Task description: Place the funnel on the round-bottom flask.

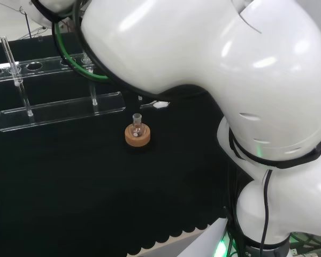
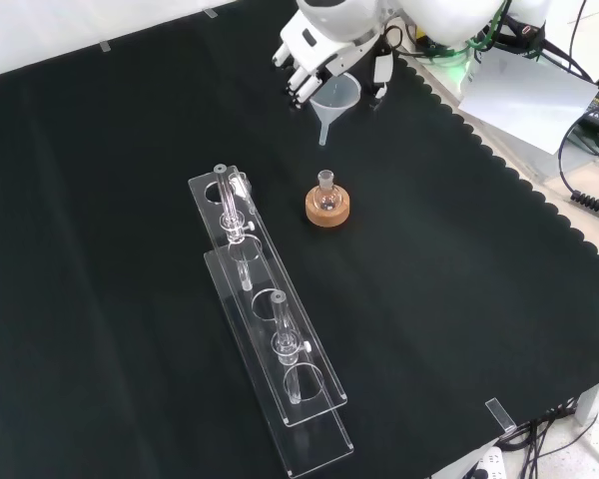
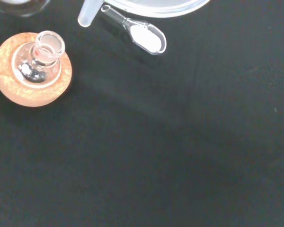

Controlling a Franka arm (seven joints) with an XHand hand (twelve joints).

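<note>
A small clear round-bottom flask [image 2: 326, 193] stands upright on a cork ring [image 2: 327, 211] near the middle of the cloth; I also see the flask [image 1: 137, 125] and the ring [image 1: 137, 137] in the head view. The hand [image 2: 324, 45] comes in from the top of the front view, shut on a clear funnel [image 2: 337, 100] that it holds by the rim, stem pointing down. The stem tip hangs above the cloth, a little beyond the flask and apart from its neck. In the wrist view the funnel stem [image 3: 87, 14] is close to the flask's open mouth [image 3: 49, 45].
A long clear tube rack [image 2: 270, 339] with a few glass tubes lies left of the flask in the front view, seen as the rack [image 1: 59, 110] in the head view. A small clear scoop [image 3: 144, 35] lies on the cloth near the funnel. The arm's white links [image 1: 230, 80] rise at the right.
</note>
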